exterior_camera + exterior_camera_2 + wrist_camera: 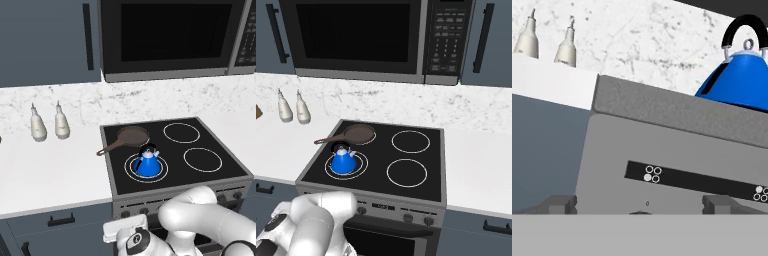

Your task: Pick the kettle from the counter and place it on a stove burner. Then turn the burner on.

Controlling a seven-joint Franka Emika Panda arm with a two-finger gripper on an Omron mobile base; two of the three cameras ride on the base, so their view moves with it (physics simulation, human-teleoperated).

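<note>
Left base view: kettle [148,163] occupies the stove burner [131,167] at centre frame; frying pan [131,136] sits just behind it, handle reaching left. The two other rings toward the right lie bare. Counter [50,170] at lower left is open up to two bottles [49,123] at the backsplash. Microwave [170,35] overhangs the top.

From the hand view I get the kettle [739,80] only partly — the stove's front edge [677,112] hides its base, the right frame edge clips it. Panel markings [652,174] too small to read.
</note>
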